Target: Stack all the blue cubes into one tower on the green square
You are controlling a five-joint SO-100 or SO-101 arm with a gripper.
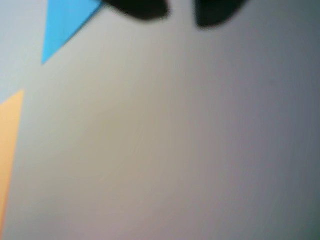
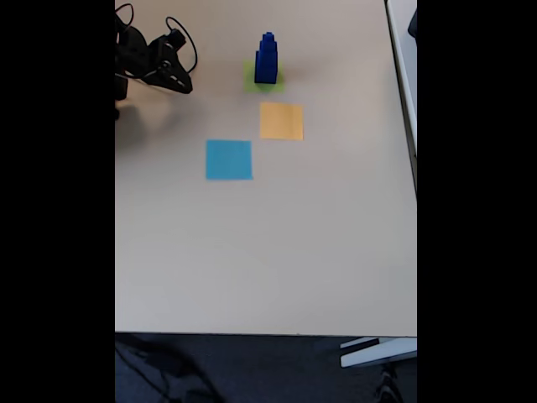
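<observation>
In the fixed view the hand (image 2: 178, 81) sits near the surface's far left corner, well apart from everything else. The blurred wrist view shows two dark fingertips (image 1: 142, 9) with a gap between them, so it looks parted and holds nothing. Further right, the light blue paper square (image 2: 228, 159) lies toward the middle of the surface, with the orange-yellow square (image 2: 281, 121) just beyond it. Near the far edge, the blue cubes (image 2: 266, 58) stand as one narrowing tower on the green square (image 2: 251, 77); the task looks finished. The cubes look rigid, light and smooth-sided, so any regrip should pinch two flat opposite faces of the top cube, gently, since the tower would topple easily.
</observation>
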